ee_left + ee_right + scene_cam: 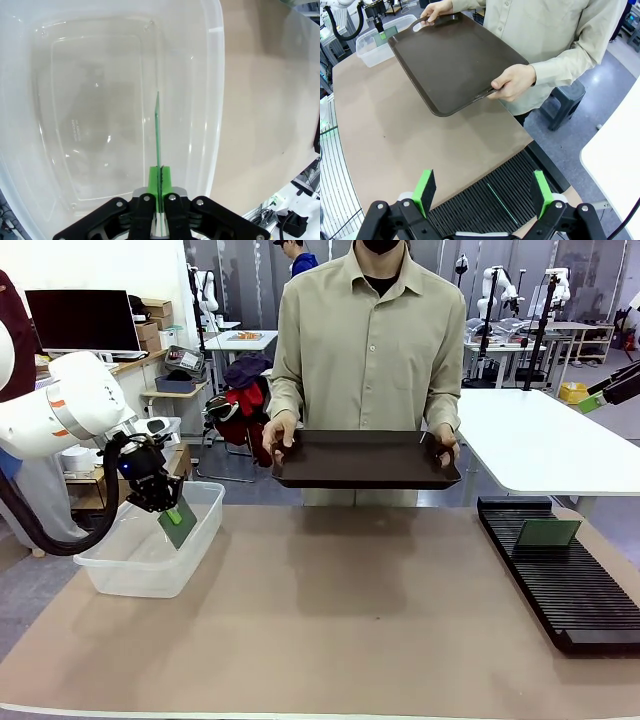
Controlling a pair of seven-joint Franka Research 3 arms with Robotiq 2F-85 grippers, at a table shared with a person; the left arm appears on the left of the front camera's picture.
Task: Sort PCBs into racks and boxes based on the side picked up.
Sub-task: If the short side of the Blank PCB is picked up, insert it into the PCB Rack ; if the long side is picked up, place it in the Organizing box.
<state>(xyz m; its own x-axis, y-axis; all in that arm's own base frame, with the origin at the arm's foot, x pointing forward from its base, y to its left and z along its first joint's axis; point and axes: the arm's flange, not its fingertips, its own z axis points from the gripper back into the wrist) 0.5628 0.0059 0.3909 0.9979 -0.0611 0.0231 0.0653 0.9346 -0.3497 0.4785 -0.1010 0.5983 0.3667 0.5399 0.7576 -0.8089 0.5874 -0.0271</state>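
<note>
Left hand (170, 510) clamps PCB (158, 135) edge-on above box (215, 100); right hand (482, 197) fully open, empty. Risk: board snagging rim on release.

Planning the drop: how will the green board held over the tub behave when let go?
Probably stiff: the board juts straight from the left end effector without sagging. Likely light, being thin. It may slide on the smooth clear tub.
</note>
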